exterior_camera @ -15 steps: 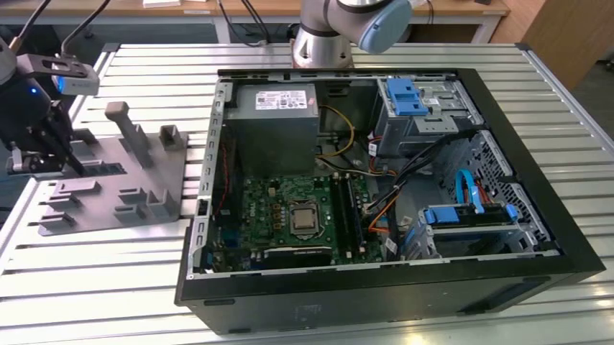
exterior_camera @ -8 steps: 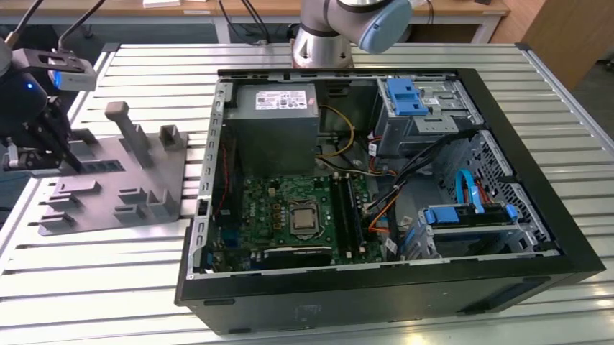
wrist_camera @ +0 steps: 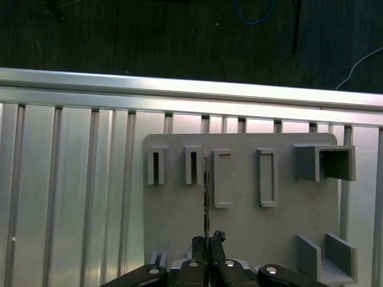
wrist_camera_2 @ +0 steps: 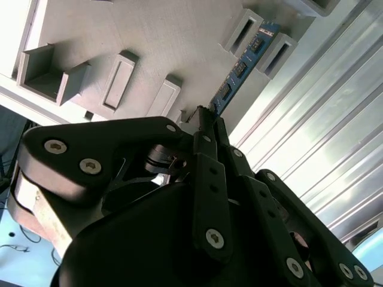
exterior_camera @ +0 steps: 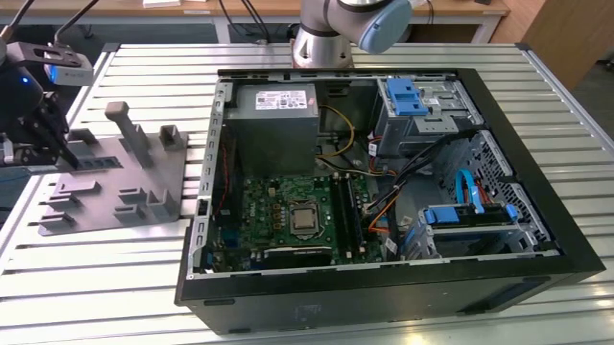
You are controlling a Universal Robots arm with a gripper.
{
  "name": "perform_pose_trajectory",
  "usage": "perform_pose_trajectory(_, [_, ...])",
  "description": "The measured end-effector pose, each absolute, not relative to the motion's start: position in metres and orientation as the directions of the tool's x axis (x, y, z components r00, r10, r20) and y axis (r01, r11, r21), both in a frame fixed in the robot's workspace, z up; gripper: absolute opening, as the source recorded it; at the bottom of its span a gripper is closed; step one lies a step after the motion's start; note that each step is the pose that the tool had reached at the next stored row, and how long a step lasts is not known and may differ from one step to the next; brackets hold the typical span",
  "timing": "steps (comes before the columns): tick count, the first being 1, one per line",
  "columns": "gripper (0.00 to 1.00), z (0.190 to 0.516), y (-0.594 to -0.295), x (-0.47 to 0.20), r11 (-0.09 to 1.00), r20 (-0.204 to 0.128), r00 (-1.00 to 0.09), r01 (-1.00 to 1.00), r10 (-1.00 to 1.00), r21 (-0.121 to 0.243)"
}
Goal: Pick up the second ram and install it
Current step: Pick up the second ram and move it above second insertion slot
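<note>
Here, one second ram between jaws.

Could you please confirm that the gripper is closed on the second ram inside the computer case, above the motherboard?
Not quite. The gripper is closed on the second ram, but at the grey holder plate on the table outside the computer case, not above the motherboard. The exterior view shows this, and both wrist views show the plate under the stick.
</note>
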State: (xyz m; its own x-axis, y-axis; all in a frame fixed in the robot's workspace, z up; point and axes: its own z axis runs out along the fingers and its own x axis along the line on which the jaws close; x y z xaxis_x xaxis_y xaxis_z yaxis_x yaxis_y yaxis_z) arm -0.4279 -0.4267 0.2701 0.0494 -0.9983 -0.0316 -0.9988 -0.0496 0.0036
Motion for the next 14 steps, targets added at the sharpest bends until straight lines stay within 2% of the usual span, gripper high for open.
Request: perform_pose_trajectory(14, [0.14,0.283,-0.427,-0.428,-0.050,-0.035,0.049,-0.999,-0.998,0.003])
